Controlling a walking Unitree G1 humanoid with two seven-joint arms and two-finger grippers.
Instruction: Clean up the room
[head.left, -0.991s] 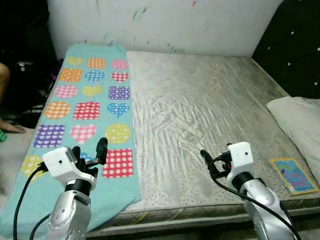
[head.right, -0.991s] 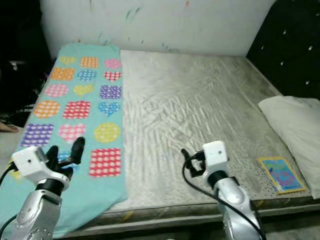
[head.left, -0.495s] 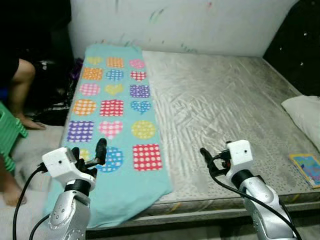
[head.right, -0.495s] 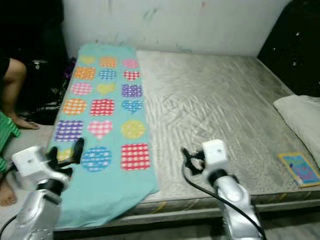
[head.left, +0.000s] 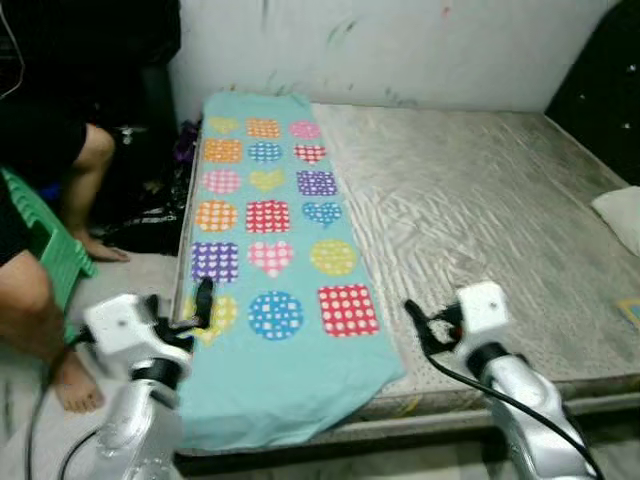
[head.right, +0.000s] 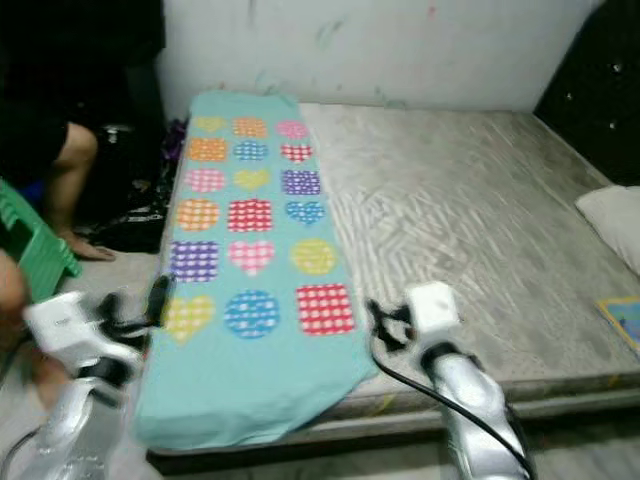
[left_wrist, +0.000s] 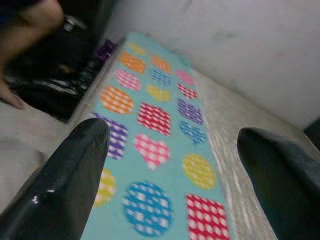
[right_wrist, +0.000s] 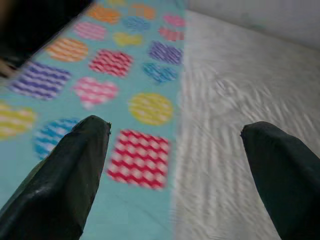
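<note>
A teal blanket (head.left: 270, 230) printed with coloured hearts and dotted circles lies lengthwise along the left side of a bare grey mattress (head.left: 480, 200), its near end hanging over the bed's front edge. My left gripper (head.left: 180, 305) is held up open before the blanket's near left corner, nothing between its fingers (left_wrist: 75, 165). My right gripper (head.left: 425, 325) hovers open over the mattress's front edge, just right of the blanket, also empty; its fingers (right_wrist: 75, 170) frame the blanket's checked patches.
A person sits at the left on a green stool (head.left: 45, 250), a bare leg (head.left: 40, 300) and foot on the floor near my left arm. Dark bags (head.left: 150, 215) lie beside the bed. A white pillow (head.right: 612, 220) and a colourful book (head.right: 625, 318) lie at the right edge.
The camera has swung left: the bed, pillow and book slid rightward in the picture and the seated person and green stool came into view. Both grippers have moved along with the camera, still open.
</note>
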